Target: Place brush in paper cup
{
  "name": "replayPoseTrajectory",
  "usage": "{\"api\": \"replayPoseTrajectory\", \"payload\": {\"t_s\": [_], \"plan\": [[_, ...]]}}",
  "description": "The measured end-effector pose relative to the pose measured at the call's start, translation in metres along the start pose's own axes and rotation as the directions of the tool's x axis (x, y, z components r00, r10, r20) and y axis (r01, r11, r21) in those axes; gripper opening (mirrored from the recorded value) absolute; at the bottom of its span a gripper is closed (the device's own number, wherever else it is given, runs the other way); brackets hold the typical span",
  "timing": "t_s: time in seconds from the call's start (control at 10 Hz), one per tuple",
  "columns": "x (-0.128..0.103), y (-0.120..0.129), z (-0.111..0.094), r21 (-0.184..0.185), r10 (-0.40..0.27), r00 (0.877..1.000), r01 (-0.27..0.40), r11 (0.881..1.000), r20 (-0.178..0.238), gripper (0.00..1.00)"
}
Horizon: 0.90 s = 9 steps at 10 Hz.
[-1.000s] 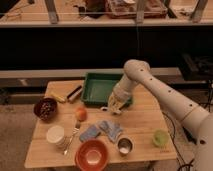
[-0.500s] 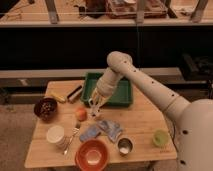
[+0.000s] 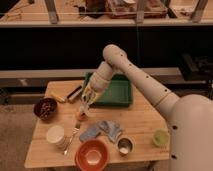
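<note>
My gripper (image 3: 87, 100) hangs over the table's middle, just left of the green tray (image 3: 120, 95), with its fingers shut. A small pale-handled brush (image 3: 82, 107) points down from it, above an orange fruit (image 3: 80, 116). The cream-white paper cup (image 3: 55, 135) stands upright near the front left, below and left of the gripper and well apart from it.
A dark bowl (image 3: 45, 108) sits at the left. A fork (image 3: 70, 141) lies beside the paper cup. An orange bowl (image 3: 92, 155), a metal cup (image 3: 124, 146) and a blue-grey cloth (image 3: 102, 130) sit in front. A light green cup (image 3: 160, 137) stands at the right. A dark stick (image 3: 75, 93) lies at the back left.
The arm has swung left, carrying the gripper from over the green tray to past its left edge, and higher, nearer the paper cup.
</note>
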Motion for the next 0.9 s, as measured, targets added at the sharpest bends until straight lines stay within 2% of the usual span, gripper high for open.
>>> {"api": "replayPoseTrajectory", "payload": {"t_s": [0.2, 0.6, 0.7, 0.9], "plan": [[-0.016, -0.013, 0.010, -0.022, -0.059, 0.997, 0.060, 0.998, 0.055, 0.00], [-0.049, -0.028, 0.018, -0.069, -0.134, 0.986, 0.141, 0.988, 0.095, 0.00], [-0.052, -0.028, 0.022, -0.087, -0.139, 0.984, 0.149, 0.985, 0.109, 0.00], [-0.051, -0.027, 0.021, -0.089, -0.139, 0.984, 0.149, 0.985, 0.109, 0.00]]}}
